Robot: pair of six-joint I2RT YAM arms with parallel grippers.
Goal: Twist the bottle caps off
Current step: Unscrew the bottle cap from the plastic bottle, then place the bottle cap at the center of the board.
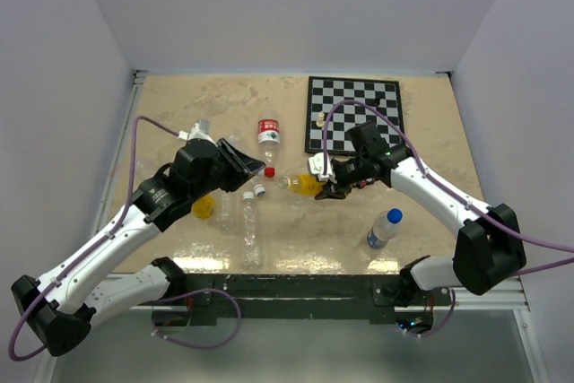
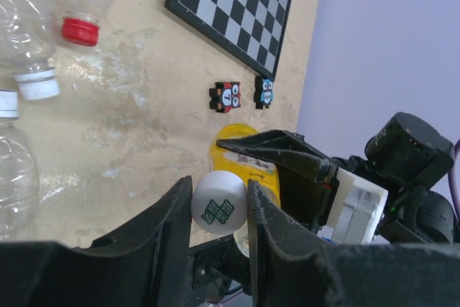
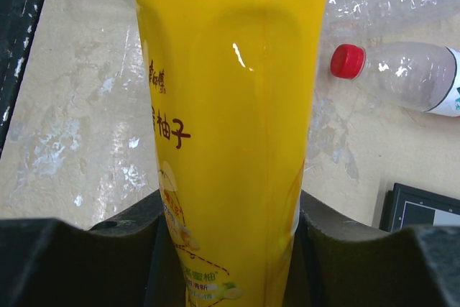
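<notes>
My left gripper (image 2: 220, 200) is shut on a white bottle cap (image 2: 218, 205) with green print on its top. The cap sits just beside the neck of an orange-yellow bottle (image 2: 236, 154) and looks apart from it. My right gripper (image 3: 230, 213) is shut on that bottle's body (image 3: 230, 106) and holds it on its side above the table. In the top view the left gripper (image 1: 256, 173) and right gripper (image 1: 325, 186) face each other across the bottle (image 1: 305, 185). A second orange-yellow bottle (image 1: 204, 206) lies under the left arm. A clear labelled bottle (image 1: 382, 230) with a blue cap (image 1: 394, 215) stands at the right.
A clear bottle with a red cap (image 1: 269, 171) lies behind the grippers. Two long clear bottles (image 1: 249, 226) lie at the front left, one with a white cap (image 1: 258, 191). A chessboard (image 1: 354, 114) sits at the back right, with two small printed blocks (image 2: 225, 95) near it.
</notes>
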